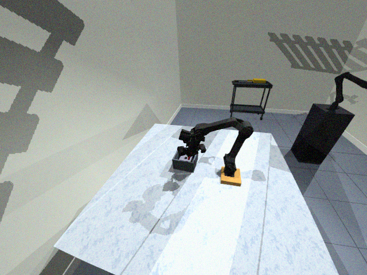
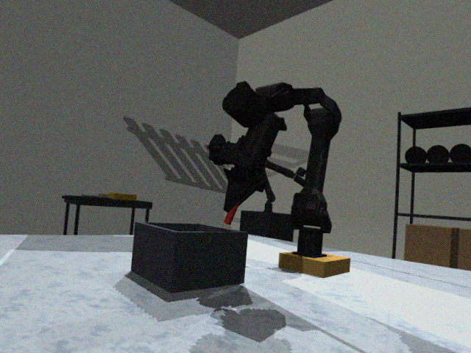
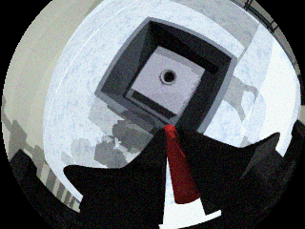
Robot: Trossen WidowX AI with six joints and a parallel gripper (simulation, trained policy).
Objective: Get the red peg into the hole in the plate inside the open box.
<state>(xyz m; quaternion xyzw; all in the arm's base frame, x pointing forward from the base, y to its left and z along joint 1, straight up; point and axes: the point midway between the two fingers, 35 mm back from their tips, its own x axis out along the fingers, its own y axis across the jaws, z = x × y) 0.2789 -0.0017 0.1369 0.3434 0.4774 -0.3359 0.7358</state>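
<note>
Yellow item point(image 1: 259, 80) point(image 2: 122, 196) rests on 1 cart point(image 1: 252, 85) point(image 2: 106, 201).

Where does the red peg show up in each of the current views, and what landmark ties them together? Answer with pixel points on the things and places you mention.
Top: the red peg point(image 1: 188, 157) point(image 2: 229, 214) point(image 3: 183, 174) is a small red spot near picture centre, just below the gripper.
Exterior: near centre, slanting below the fingertips.
Wrist: lower middle, between the dark fingers.
Shared landmark: the dark open box point(image 1: 183, 166) point(image 2: 209, 262) point(image 3: 119, 102).
</note>
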